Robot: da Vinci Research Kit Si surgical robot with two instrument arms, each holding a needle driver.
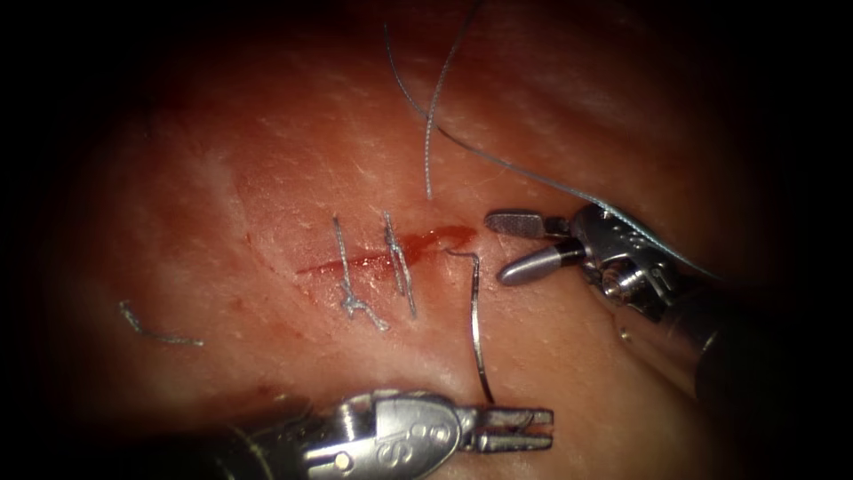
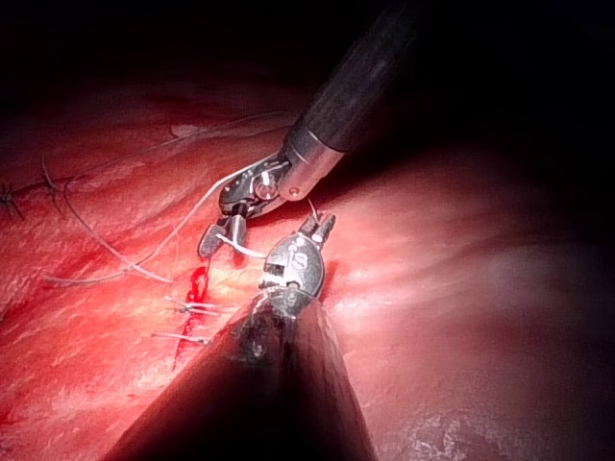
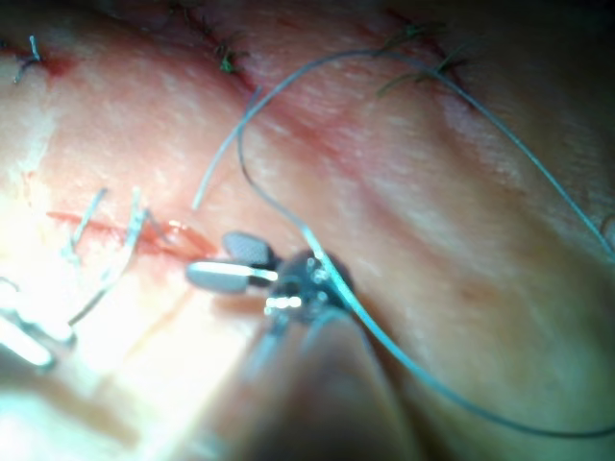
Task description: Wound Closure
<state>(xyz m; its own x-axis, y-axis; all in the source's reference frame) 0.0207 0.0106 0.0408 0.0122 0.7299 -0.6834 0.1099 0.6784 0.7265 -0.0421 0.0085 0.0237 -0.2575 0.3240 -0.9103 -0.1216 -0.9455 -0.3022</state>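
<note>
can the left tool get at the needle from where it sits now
Yes, it already has it. The left tool has its jaws slightly parted, holding the needle by its lower end. The needle's other end is out of the tissue, with only its thread running to the cut.

Legible marking is limited to the left tool [image 1: 531, 428]. Its metal wrist housing, directly behind the jaws, carries embossed characters that read roughly as "S" followed by a round "8" or "0" in the endoscope view. The left wrist view shows a faint mark on the same housing; it cannot be read. No other text, number or sign is readable.
</note>
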